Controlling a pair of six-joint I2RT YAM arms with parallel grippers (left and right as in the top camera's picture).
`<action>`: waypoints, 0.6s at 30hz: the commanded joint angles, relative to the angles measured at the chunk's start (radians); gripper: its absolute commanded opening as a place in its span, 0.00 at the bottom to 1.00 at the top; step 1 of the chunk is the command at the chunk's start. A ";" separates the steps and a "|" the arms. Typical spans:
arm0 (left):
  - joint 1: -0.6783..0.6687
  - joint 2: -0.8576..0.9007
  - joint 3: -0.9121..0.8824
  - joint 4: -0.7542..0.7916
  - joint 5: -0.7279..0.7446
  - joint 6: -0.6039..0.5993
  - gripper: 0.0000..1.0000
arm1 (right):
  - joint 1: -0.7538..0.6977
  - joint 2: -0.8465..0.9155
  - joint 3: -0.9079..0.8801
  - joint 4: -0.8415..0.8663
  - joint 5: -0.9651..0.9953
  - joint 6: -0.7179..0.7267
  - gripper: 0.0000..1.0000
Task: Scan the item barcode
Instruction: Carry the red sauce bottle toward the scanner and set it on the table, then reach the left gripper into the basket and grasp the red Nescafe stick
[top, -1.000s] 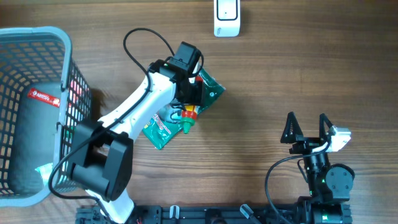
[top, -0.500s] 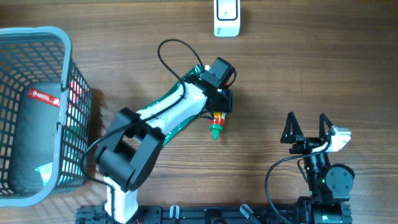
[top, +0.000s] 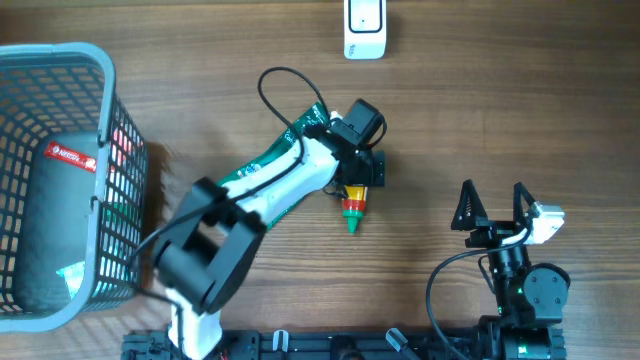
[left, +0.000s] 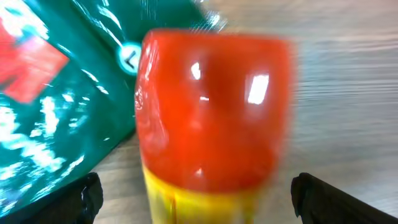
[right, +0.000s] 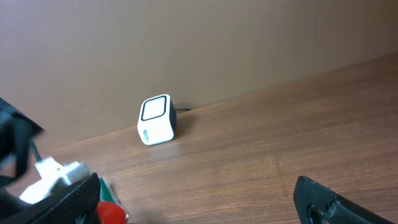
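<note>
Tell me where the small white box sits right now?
In the overhead view the white box stands at the table's far edge, centre, apart from the bottle.

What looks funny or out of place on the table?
The red-and-yellow squeeze bottle lies on its side beside the green pouch instead of standing up. It sits right under the open left gripper, which isn't touching it. Nothing looks spilled. The white scanner stands well apart from it.

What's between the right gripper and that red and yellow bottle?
Only bare wooden table. Nothing lies between the right gripper and the bottle, as the overhead view shows.
</note>
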 joint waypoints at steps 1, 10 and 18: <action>0.002 -0.171 0.007 -0.009 -0.069 0.053 1.00 | 0.006 -0.011 -0.001 0.003 0.015 0.005 1.00; 0.040 -0.509 0.007 -0.019 -0.311 0.132 1.00 | 0.006 -0.011 -0.001 0.003 0.015 0.005 1.00; 0.202 -0.743 0.008 -0.008 -0.319 0.248 1.00 | 0.006 -0.011 -0.001 0.003 0.015 0.005 1.00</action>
